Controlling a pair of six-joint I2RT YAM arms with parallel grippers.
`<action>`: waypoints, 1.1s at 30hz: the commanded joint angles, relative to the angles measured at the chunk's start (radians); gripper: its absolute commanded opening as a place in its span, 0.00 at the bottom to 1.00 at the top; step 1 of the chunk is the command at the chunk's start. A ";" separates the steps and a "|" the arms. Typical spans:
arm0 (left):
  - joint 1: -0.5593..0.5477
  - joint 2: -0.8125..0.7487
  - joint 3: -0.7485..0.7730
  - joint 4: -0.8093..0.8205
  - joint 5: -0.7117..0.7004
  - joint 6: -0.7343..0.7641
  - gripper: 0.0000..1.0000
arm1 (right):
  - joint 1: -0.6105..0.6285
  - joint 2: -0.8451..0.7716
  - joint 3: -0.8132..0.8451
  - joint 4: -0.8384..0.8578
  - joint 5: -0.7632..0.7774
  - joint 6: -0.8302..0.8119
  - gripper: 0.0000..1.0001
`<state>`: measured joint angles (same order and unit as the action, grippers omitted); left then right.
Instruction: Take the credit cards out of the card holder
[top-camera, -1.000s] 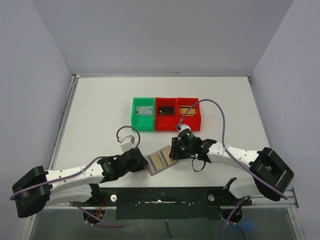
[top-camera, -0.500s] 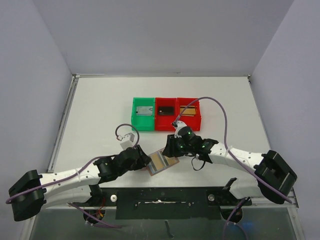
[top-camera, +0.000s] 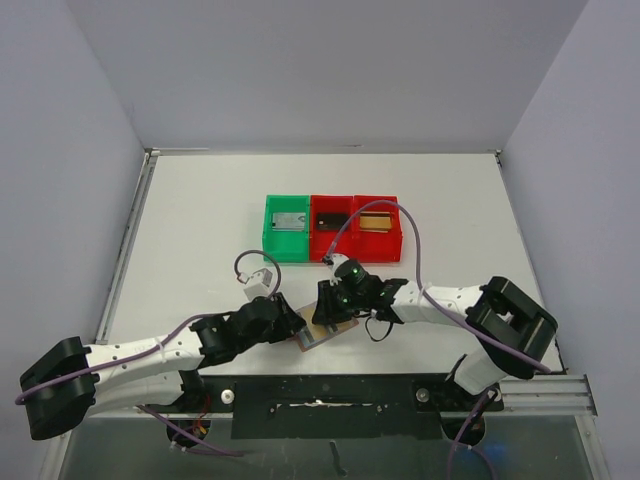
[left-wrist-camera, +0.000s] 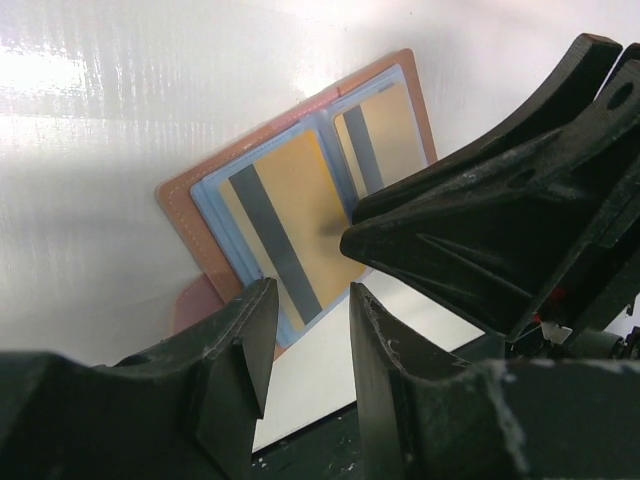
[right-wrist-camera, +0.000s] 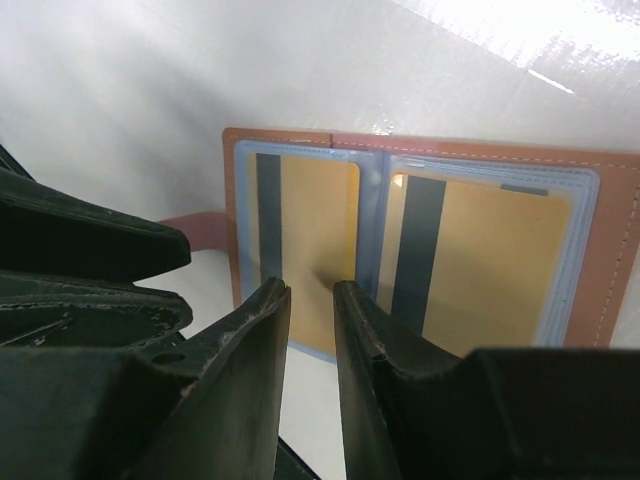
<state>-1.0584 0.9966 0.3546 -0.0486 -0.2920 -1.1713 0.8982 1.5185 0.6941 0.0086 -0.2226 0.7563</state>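
— Where's the card holder (right-wrist-camera: 372, 225)?
— Open on the white table (top-camera: 200, 220), low centre of the top view.
— And your hold?
— My right gripper (right-wrist-camera: 310, 295) hangs narrowly parted, empty, over a gold card (right-wrist-camera: 315, 235). My left gripper (left-wrist-camera: 310, 300) sits at the holder's corner; grip unclear.

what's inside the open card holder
The card holder shows a left gold card and a right gold card, each dark-striped, in light-blue sleeves. Any cards stacked beneath are covered.

Card holder (top-camera: 313, 338) partly beneath right gripper (top-camera: 322, 312) from above; one end cropped in right wrist view
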 joint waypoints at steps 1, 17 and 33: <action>0.006 -0.004 0.002 0.058 0.013 -0.002 0.34 | -0.015 0.010 0.023 0.036 0.015 -0.014 0.26; 0.028 0.132 0.020 0.116 0.100 0.033 0.35 | -0.101 0.032 -0.124 0.230 -0.100 0.059 0.27; 0.060 0.254 0.068 0.061 0.137 0.083 0.31 | -0.217 0.080 -0.275 0.583 -0.370 0.166 0.18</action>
<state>-1.0061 1.2213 0.3981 0.0139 -0.1696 -1.1221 0.6865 1.5661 0.4164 0.4797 -0.5137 0.9104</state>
